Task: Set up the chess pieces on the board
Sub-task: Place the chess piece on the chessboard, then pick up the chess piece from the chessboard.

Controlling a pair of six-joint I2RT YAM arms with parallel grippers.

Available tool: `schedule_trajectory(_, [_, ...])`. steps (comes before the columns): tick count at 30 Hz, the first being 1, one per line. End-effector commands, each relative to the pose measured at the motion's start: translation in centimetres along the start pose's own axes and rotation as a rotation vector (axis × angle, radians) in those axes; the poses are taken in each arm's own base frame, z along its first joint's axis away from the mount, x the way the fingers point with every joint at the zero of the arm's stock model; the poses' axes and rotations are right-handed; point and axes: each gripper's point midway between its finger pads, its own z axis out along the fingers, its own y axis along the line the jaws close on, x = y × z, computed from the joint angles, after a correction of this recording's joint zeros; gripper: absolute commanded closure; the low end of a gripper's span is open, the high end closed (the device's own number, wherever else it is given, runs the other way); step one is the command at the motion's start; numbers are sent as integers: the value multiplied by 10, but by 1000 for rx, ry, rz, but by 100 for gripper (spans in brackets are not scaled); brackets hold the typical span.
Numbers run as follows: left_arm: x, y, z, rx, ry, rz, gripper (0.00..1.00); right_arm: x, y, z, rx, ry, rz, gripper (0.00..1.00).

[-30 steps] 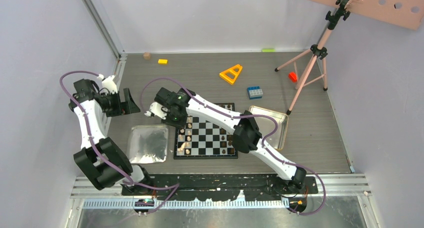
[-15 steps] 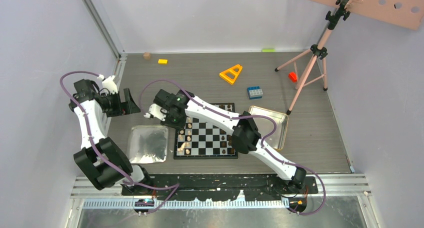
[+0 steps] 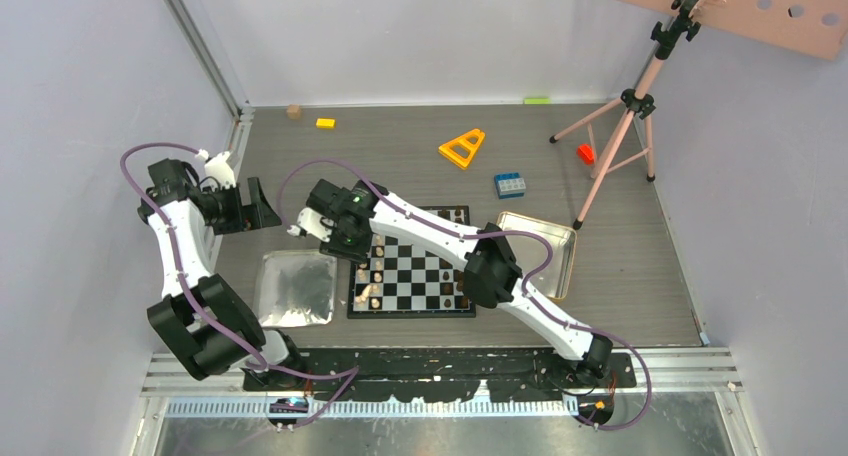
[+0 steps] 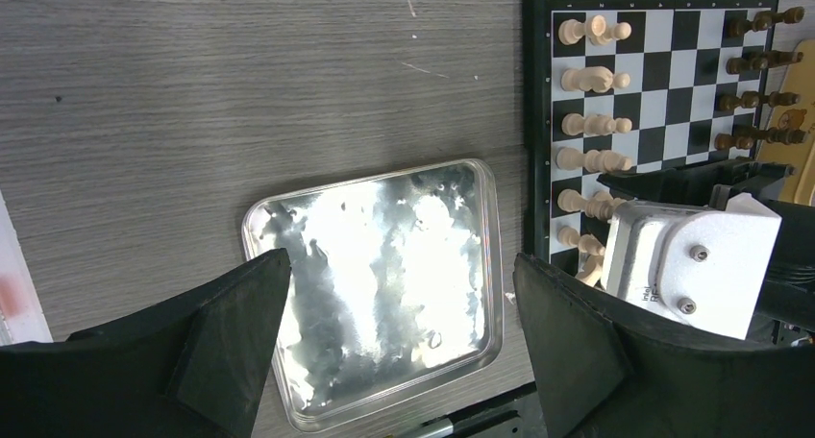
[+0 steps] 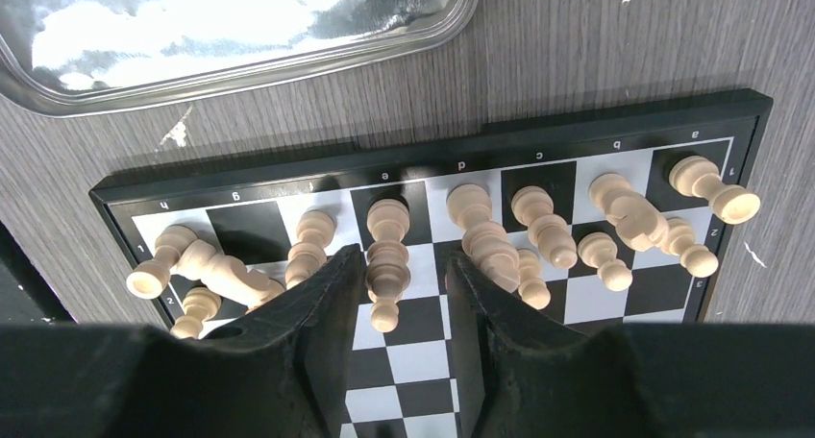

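**Board nearly dressed, right arm over the light side**

At the far left my left gripper (image 4: 399,270) hangs wide apart with nothing in it, above the silver tray (image 4: 327,294); I can make out no piece lying in that tray.

Moving right, the board (image 3: 415,273) lies flat in the middle of the table, just beside the tray. The light pieces (image 4: 591,73) fill the two ranks along its left edge. The right gripper (image 5: 404,260) is low over them, its jaws narrowly parted on either side of one light piece (image 5: 387,255) on the e file; I see a sliver of board between the piece and the right-hand finger, so I read it as straddled, not clamped.

That piece looks upright; its long axis rises off the board toward the wrist camera, base down on its square. The piece at the h corner (image 5: 207,265) seems tipped, its long axis running along the rank; I cannot be sure it is down.

Further right, the dark pieces (image 4: 759,20) line the opposite edge, partly hidden by the arm; beyond them sits the gold-rimmed tin (image 3: 560,238), its visible part showing no piece.

My judgement: placement is almost done; what remains is to check the hidden dark squares and right anything leaning.
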Motion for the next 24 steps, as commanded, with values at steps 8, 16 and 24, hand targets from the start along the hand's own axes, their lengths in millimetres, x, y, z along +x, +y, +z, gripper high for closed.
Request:
schedule_trajectory(8, [-3, -5, -5, 24, -25, 23, 11, -40, -11, -80, 85, -185, 30, 54])
schedule_trajectory(16, [-6, -6, -7, 22, -34, 18, 11, -28, 16, -117, -37, -224, -35, 52])
schedule_trajectory(24, [-11, -4, -7, 19, -37, 17, 11, 10, 66, -99, -284, -145, -229, 57])
